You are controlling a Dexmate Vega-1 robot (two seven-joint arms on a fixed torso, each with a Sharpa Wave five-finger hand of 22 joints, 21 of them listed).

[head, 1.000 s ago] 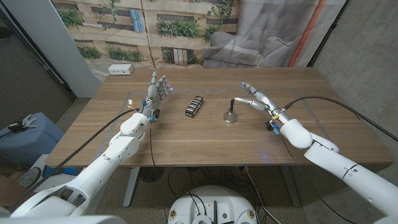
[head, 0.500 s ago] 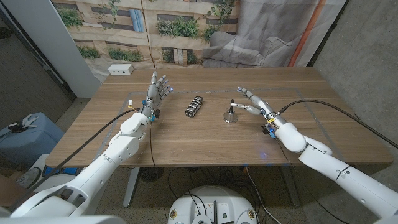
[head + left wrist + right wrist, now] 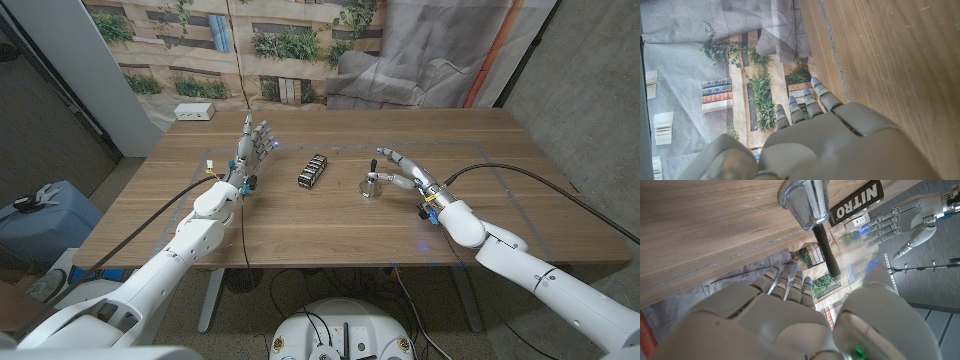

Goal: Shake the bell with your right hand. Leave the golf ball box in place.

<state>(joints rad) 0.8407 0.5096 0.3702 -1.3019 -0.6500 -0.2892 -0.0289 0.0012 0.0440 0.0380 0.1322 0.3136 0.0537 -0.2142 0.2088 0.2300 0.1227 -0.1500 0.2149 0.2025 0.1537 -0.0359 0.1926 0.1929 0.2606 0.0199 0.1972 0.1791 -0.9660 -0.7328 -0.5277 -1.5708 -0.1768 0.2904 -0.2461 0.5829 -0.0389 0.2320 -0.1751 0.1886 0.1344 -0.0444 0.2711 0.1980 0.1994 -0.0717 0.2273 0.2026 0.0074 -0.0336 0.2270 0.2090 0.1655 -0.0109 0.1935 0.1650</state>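
The silver bell [image 3: 373,186] with its black handle stands upright mid-table. My right hand [image 3: 404,172] is just to its right, fingers spread, some behind the handle and some in front of the base. In the right wrist view the bell [image 3: 805,199] and its handle [image 3: 826,247] stand between my fingers [image 3: 790,282] and thumb [image 3: 875,280], and nothing is gripped. The dark golf ball box [image 3: 313,171], marked NITRO [image 3: 858,199], lies left of the bell. My left hand [image 3: 252,148] stands with fingers up and apart, left of the box, holding nothing.
A small white box [image 3: 194,112] sits at the table's [image 3: 300,225] back left corner. A blue container [image 3: 45,215] is on the floor off the left edge. A printed backdrop hangs behind the table.
My right hand has moved left toward the bell, and its fingers now flank the handle. The bell, the box and my left hand have stayed put.
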